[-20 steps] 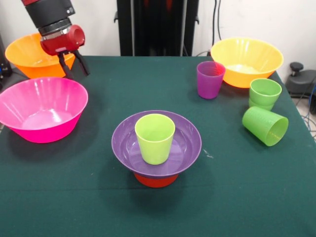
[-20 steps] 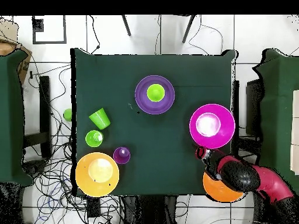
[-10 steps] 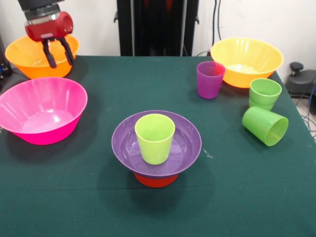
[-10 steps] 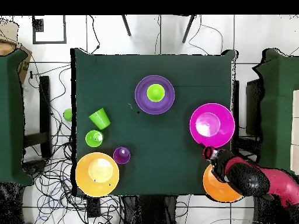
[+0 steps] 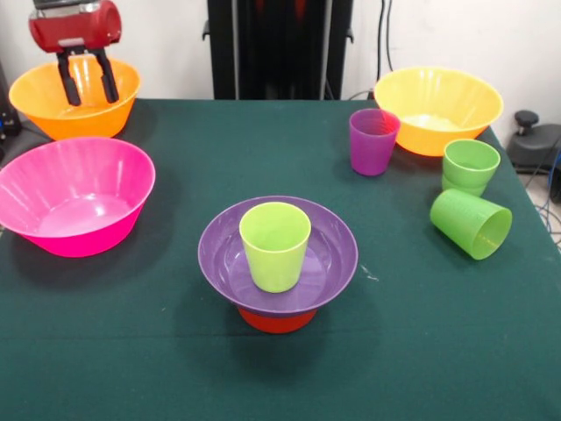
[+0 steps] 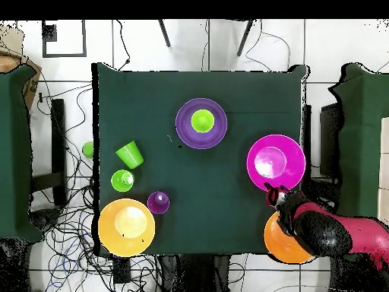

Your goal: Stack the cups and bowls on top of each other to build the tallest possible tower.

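Since a second ago the gripper (image 5: 87, 89) has risen and moved left, and from the front it now hangs in front of the orange-yellow bowl (image 5: 53, 101) at the far left corner, its two dark fingers (image 5: 67, 81) spread apart and holding nothing, their tips above the pink bowl's far rim. On the same view the tower (image 5: 277, 263) stands at the middle of the green tabletop (image 5: 175, 368): a small red bowl (image 5: 277, 320) underneath, a wider purple bowl (image 5: 307, 272) on it, and an upright yellow-green cup (image 5: 275, 246) in that. A purple cup (image 5: 372, 141) stands just beside the second orange-yellow bowl (image 5: 438, 109) at the far right; near them one green cup (image 5: 470, 166) stands upright and another green cup (image 5: 471, 223) lies on its side. From overhead, the gripper (image 6: 278, 198) sits between the pink bowl (image 6: 276, 163) and the orange-yellow bowl (image 6: 281, 242), with the arm (image 6: 334, 236) covering part of the latter; the tower (image 6: 201, 122) is well apart from it, near the tabletop's (image 6: 152, 99) centre.
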Action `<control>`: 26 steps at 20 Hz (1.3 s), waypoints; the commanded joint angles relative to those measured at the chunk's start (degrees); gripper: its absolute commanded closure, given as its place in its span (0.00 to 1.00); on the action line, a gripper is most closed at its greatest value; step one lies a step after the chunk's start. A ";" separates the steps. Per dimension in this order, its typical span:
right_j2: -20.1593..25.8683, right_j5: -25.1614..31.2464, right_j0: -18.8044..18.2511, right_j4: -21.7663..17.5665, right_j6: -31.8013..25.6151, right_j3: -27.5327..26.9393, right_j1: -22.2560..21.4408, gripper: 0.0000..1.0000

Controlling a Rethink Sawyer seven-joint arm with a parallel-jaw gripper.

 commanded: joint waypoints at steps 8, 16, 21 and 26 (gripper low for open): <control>-11.69 -12.86 10.73 -10.75 2.65 -2.22 4.49 0.00; -13.76 -12.71 12.00 -7.89 2.39 -2.46 4.95 0.00; -10.49 -7.23 9.60 -2.65 -1.21 -0.85 2.91 0.00; -2.25 3.42 5.20 7.70 -9.09 2.50 -3.62 0.00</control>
